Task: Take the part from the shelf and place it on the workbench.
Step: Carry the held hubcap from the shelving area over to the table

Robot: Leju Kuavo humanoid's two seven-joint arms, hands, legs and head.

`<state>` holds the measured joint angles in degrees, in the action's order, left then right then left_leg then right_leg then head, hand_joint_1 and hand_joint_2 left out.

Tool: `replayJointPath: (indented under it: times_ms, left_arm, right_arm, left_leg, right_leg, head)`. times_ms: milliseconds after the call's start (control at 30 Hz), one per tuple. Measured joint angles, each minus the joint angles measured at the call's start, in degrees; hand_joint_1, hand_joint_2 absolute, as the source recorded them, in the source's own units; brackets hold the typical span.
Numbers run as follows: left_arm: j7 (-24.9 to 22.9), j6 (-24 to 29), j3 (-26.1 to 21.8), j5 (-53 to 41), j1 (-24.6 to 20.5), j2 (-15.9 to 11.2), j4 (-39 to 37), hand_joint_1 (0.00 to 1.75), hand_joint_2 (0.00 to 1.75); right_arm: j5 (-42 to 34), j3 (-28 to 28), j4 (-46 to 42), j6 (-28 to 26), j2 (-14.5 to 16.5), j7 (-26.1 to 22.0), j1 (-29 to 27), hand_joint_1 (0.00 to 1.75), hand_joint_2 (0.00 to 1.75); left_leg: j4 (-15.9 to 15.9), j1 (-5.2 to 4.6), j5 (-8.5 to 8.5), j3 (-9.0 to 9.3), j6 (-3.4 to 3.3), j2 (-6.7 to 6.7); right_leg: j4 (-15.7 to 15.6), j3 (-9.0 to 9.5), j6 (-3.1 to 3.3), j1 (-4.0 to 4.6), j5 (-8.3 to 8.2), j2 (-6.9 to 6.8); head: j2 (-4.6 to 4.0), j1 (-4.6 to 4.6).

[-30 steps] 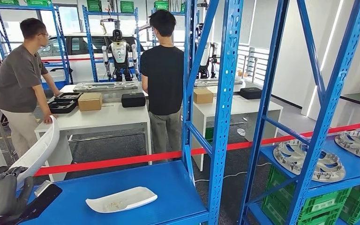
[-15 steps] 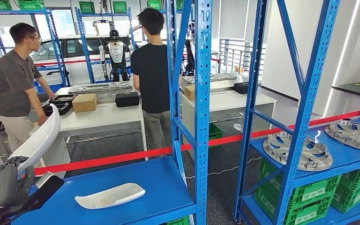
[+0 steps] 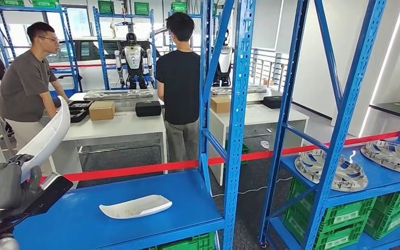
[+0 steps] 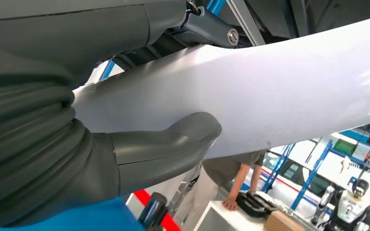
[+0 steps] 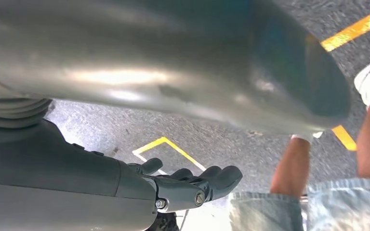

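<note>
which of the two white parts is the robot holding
The long curved white part gripped in the left hand; the other white part lies flat on the blue shelf.

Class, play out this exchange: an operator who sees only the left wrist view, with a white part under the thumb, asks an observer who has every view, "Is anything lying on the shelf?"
Observer: Yes. A second white part lies flat on the blue shelf.
Operator: What is my other arm doing?
Observer: The right robot hand hangs over a grey floor with yellow lines, holding nothing.
Operator: How does my part sit?
Observer: The held part rises upward from the left robot hand, curving at its top.
</note>
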<state>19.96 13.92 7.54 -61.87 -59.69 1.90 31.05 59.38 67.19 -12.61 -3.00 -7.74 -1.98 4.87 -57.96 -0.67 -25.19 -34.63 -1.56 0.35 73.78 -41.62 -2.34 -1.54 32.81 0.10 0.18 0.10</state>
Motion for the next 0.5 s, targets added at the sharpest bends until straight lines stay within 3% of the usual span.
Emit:
replayJointPath:
  times_ms: [67,133,200,267,333,433,467,500]
  left_arm:
    - [0.29,0.16,-0.01,0.25,-0.21,-0.02,-0.56,1.57,1.75]
    - [0.51,0.46,-0.02,0.58,-0.52,-0.11,-0.98,1.57,1.75]
    - [0.74,0.72,-0.02,0.81,-0.65,-0.23,-1.33,1.57,1.75]
    - [0.91,0.82,-0.01,0.93,-0.66,-0.39,-1.73,1.57,1.75]
    - [1.10,0.90,0.00,1.03,-0.66,-0.62,-2.13,1.57,1.75]
    - [1.31,1.05,0.00,1.06,-0.37,-0.80,-2.77,1.57,1.75]
    - [1.32,1.07,0.00,1.05,-0.20,-0.81,-3.00,1.57,1.75]
    - [1.32,1.09,0.00,1.03,-0.07,-0.81,-3.20,1.57,1.75]
  right_arm:
    - [0.34,0.00,0.00,0.02,0.19,-0.11,0.05,0.00,0.00]
    - [0.82,-0.06,0.00,0.08,0.35,-0.25,0.09,0.00,0.00]
    - [1.19,-0.15,0.00,0.15,0.64,-0.57,0.06,0.00,0.00]
    - [1.40,-0.25,0.00,0.16,0.97,-0.90,0.05,0.00,0.00]
    - [1.56,-0.36,0.00,0.19,1.28,-1.04,0.05,0.00,0.00]
    - [1.78,-0.40,0.00,0.27,1.71,-0.98,0.00,0.00,0.00]
    - [1.85,-0.42,0.00,0.28,1.84,-0.92,-0.01,0.00,0.00]
    - [1.91,-0.43,0.00,0.28,1.96,-0.85,-0.02,0.00,0.00]
  left_leg:
    - [-0.67,0.02,0.34,-0.92,0.29,0.00]
    - [-1.20,-0.14,0.58,-1.51,0.82,0.00]
    - [-1.08,-0.26,1.01,-1.70,1.55,-0.02]
    - [-1.16,-0.21,1.01,-2.00,2.27,-0.07]
    - [-4.50,-0.08,-1.66,-3.48,2.96,-0.20]
    - [-15.41,0.28,-7.85,-7.44,3.73,-0.28]
    - [-17.19,0.35,-8.52,-7.77,3.81,-0.28]
    - [-16.72,0.39,-8.15,-6.96,3.78,-0.28]
  right_leg:
    - [-7.57,5.01,0.26,0.01,-2.32,-0.05]
    - [-13.24,8.24,0.84,0.27,-3.71,-0.01]
    - [-13.94,8.29,1.60,0.57,-4.19,0.08]
    - [-14.11,8.01,2.47,0.34,-4.84,0.01]
    - [-14.41,7.57,3.26,0.04,-5.59,-0.10]
    - [-14.40,6.36,3.59,0.04,-6.50,-0.13]
    - [-14.39,5.95,3.54,0.05,-6.81,-0.12]
    - [-14.38,5.58,3.47,0.05,-7.11,-0.11]
  head:
    - [0.01,0.04]
    - [0.02,0.05]
    - [0.02,0.01]
    - [0.02,-0.04]
    - [0.01,-0.17]
    - [0.01,-0.33]
    - [0.01,-0.34]
    - [0.01,-0.36]
